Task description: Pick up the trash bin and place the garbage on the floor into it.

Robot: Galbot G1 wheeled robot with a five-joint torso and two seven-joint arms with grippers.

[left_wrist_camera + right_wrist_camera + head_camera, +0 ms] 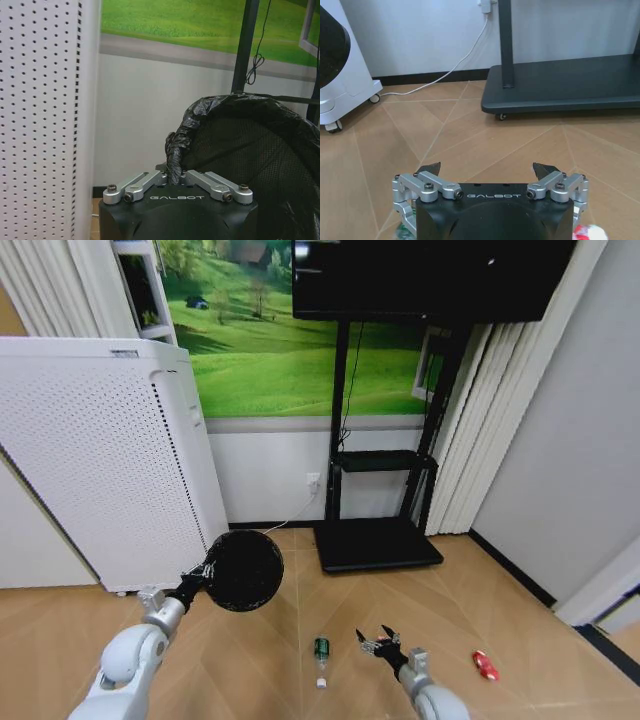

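The floor [470,590], tan wood laid in a herringbone pattern, is filling the lower half of the head view. A white perforated appliance [100,460] is standing at the left of the frame, and a black TV stand [380,540] is rising at upper centre before a green meadow mural [270,340].

The left gripper [195,580], at lower left of the head view, is clenching on the rim of the trash bin [243,569] and holding it off the floor. The bin is hanging by its rim, with its round open mouth facing up toward the head camera. The left wrist view is showing what the head view is not: the crumpled black liner [176,150] pinched between the closed fingers [145,182], and the mesh wall [240,155] inside.

The right gripper [378,640], at lower centre, is hanging just above the floor with its jaws spread and grasping nothing; its fingers [429,168] are appearing wide apart in the right wrist view.

A green bottle [321,658] is lying just left of that gripper, its long axis running up and down the frame and its pale neck pointing toward the bottom edge. A small red piece [485,665] is lying at lower right. A red-and-white scrap [587,233] is peeking into the right wrist view's lower right corner.
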